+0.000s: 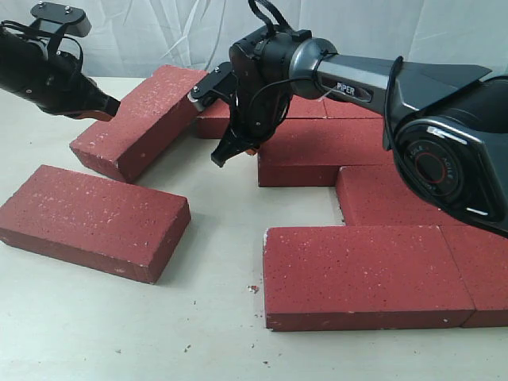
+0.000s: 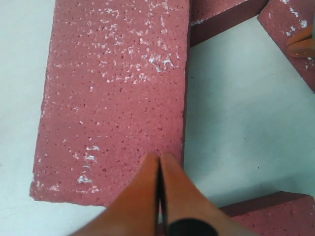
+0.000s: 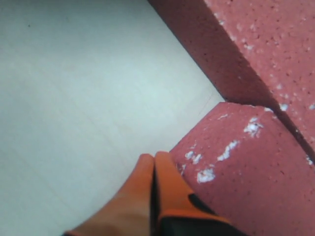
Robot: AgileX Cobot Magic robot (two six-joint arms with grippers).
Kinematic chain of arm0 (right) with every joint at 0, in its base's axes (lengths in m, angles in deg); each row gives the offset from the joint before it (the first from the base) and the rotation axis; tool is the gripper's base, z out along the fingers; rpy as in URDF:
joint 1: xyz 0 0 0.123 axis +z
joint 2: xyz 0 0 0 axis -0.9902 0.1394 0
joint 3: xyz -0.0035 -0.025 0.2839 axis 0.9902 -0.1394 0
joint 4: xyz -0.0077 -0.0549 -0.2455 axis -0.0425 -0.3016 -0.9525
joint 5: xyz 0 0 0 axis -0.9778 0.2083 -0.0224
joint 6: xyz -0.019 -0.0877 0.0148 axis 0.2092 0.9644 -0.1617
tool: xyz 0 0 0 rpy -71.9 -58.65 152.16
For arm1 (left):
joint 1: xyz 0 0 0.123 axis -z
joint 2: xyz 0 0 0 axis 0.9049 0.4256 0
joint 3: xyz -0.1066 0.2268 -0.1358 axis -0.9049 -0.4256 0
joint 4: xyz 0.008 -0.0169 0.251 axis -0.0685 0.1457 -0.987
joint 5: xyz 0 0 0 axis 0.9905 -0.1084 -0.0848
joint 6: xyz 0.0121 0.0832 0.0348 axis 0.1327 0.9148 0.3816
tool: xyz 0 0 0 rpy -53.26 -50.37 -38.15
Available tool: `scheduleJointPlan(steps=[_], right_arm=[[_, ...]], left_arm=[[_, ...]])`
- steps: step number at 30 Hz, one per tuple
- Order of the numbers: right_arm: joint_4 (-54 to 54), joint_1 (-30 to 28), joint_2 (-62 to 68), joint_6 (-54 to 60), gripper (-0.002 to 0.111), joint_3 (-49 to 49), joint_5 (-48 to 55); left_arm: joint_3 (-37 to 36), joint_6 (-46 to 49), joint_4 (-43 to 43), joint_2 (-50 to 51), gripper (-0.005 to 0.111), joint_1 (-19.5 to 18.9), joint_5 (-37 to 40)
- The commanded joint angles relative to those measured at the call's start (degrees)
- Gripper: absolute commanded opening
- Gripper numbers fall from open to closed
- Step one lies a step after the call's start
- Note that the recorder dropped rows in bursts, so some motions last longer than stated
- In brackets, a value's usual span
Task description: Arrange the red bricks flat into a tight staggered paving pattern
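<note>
Step in hand: squaring the angled brick [image 1: 139, 119] to the laid red bricks [image 1: 361, 274]. Left claw [image 1: 107, 107], pinched closed and empty, sits over the angled brick's outer end; right claw [image 1: 222, 155], likewise closed and empty, hangs at the left end of the laid second-row brick. Next move probably calls for rotating the angled brick and sliding it tight.

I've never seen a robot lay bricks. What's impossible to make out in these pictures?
- Exterior view: the right arm covers part of the back row of bricks, so their count is unclear.
- Exterior view: the front-right brick is cut off by the frame edge.
- Left wrist view: the left gripper hides whether it touches the angled brick.
</note>
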Motion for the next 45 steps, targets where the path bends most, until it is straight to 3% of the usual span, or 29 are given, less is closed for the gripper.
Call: scheduleJointPlan(steps=[1,9,18,33,45], right_arm=[[-4.64,-1.73,-0.33,-0.09,-0.001,-0.08,4.18],[0.22,-1.62,-2.56,0.09,-0.001,-0.08,3.05],[13.83,-1.62,-6.33,5.83,-0.001,-0.08,-3.00],[10.11,-1.83,-3.25,7.10,-0.001,-0.08,2.41],[10.48,-1.83,-2.69,7.10,-0.001,-0.06,-2.98]], left_arm=[[-0.30,0.23,0.55,-0.52,0.000,-0.03,-0.43],[-0.30,0.23,0.55,-0.52,0.000,-0.03,-0.43],[-0.30,0.23,0.81,-0.52,0.000,-0.03,-0.43],[-0.30,0.23,0.81,-0.18,0.000,-0.03,-0.43],[-0.30,0.42,0.81,-0.21,0.000,-0.03,-0.43]])
